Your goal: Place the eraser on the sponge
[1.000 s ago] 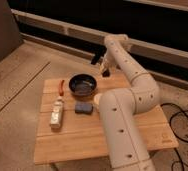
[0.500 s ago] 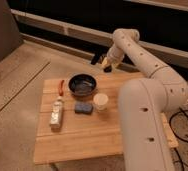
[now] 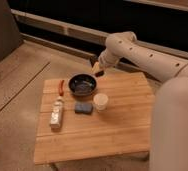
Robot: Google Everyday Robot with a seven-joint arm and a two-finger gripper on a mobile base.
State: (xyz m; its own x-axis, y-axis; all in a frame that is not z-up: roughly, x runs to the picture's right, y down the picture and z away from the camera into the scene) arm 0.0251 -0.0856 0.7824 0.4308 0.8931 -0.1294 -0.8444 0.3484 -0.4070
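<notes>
I see the small black eraser (image 3: 100,73) pinched in the gripper (image 3: 97,67), upper centre; the flat blue-grey rectangular sponge (image 3: 83,108) lies mid-frame, lower left of it.

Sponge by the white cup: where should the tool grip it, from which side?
Come straight down from above: the sponge lies flat on the table, so only its thin edges offer grip. Pinch across its near and far long edges; the white cup stands close by one short end. The tool, shut, sits past the black bowl at the far edge.
</notes>
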